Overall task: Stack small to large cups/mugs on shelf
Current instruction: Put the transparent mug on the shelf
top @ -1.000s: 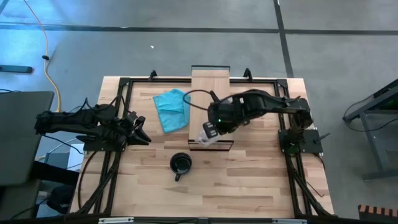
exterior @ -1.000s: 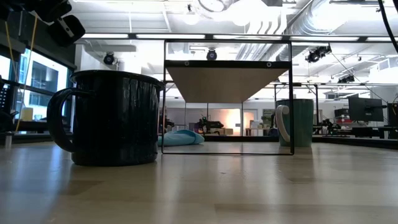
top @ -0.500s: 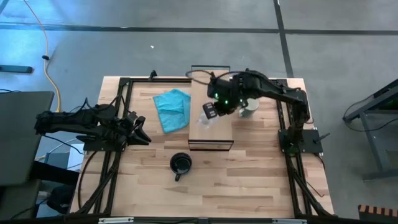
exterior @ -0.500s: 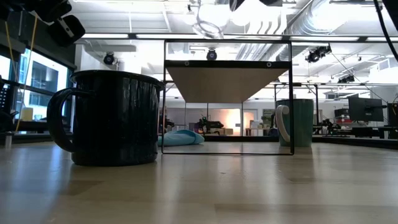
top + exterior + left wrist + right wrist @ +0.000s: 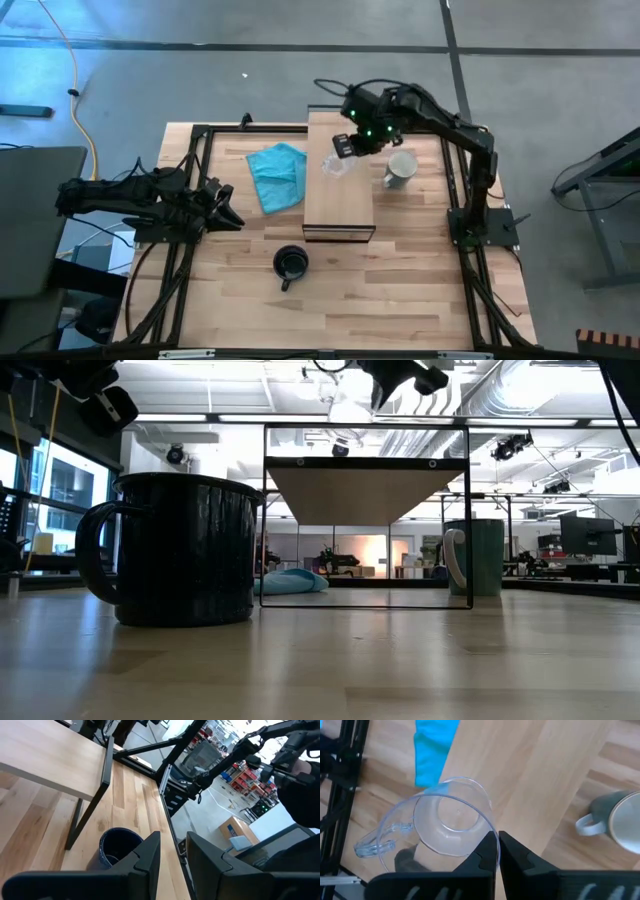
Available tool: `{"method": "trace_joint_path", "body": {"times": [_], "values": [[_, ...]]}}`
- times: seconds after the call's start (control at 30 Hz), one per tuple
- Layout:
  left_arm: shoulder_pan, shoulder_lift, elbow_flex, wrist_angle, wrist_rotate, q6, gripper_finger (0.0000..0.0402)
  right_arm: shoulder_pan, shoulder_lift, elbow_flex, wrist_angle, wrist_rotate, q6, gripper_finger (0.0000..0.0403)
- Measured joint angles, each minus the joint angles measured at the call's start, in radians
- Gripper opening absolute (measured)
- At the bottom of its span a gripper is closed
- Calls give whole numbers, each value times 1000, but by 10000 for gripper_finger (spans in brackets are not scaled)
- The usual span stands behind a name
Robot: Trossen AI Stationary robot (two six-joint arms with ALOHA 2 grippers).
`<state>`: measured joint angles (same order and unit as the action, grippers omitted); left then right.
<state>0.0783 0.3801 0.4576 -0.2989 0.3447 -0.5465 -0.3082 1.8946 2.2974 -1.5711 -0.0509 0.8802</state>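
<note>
My right gripper is shut on the small clear glass cup, held over the light-wood shelf near its far half. In the low view the cup hangs above the shelf's top. The white mug stands on its base on the table, right of the shelf. The black mug stands on the table in front of the shelf's near end. My left gripper waits at the table's left, slightly open and empty. My right gripper pinches the glass cup's rim between its two fingers, on the side away from the cup's handle. The wall runs between the fingertips. The cup is tipped, its mouth toward the wrist camera, above the shelf.
A teal cloth lies on the table just left of the shelf. Black frame rails run along the table's left and right sides. The table's near half is bare wood around the black mug.
My right gripper has carried the glass cup from over the shelf's near end toward the table's far edge, along the shelf, staying shut on it. The white mug, earlier hidden under the arm, now shows.
</note>
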Motion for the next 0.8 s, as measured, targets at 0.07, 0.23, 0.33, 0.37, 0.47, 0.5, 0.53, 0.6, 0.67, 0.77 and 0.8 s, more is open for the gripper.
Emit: {"method": "trace_joint_path", "body": {"times": [0.07,0.23,0.33,0.37,0.47,0.5,0.53,0.6,0.67,0.77,0.8], "values": [[0,0,0,0,0,0,83,-29,0,0,0,-5,-15,0],[0,0,0,0,-25,0,83,-100,0,0,0,-15,-48,0],[0,0,0,0,-46,0,83,-139,0,0,0,-18,-60,0],[0,0,0,0,-50,0,83,-152,0,0,0,-18,-69,0],[0,0,0,0,-53,0,83,-186,0,0,0,-23,-78,0],[0,0,0,1,-56,0,83,-196,0,0,0,-26,-84,0],[0,0,0,1,-64,0,83,-204,0,0,0,-28,-91,0],[0,0,0,1,-78,0,83,-219,0,0,1,-29,-96,0],[0,0,0,1,-93,0,83,-230,0,0,10,-29,-100,0],[0,0,0,3,-114,0,83,-242,8,0,41,-33,-108,0],[0,0,0,3,-120,0,83,-242,13,0,60,-38,-114,0]]}}
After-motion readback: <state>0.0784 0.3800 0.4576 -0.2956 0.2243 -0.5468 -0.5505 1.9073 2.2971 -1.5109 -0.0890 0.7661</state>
